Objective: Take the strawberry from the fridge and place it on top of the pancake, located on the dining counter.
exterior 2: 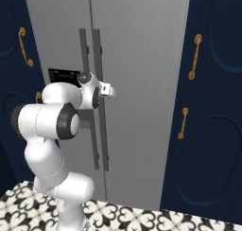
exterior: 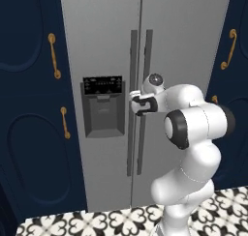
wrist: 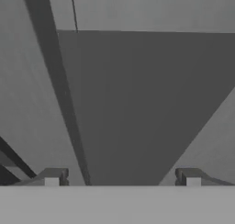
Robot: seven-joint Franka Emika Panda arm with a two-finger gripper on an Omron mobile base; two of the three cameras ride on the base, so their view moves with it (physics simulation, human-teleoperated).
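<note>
The gripper (wrist: 121,177) hangs with jaws spread wide, gripping nothing, close up against the fridge (exterior: 184,36) at its paired bar handles (exterior: 140,61) — likely lining up on one to pull a door open. Both doors are shut, so the strawberry presumably sits inside, unseen. The dispenser panel (exterior: 102,107) lies at nine o'clock from the hand.

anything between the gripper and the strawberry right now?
Yes. Both fridge doors are shut, so the strawberry is hidden. The open gripper sits at the vertical bar handles, gripping nothing yet.
</note>
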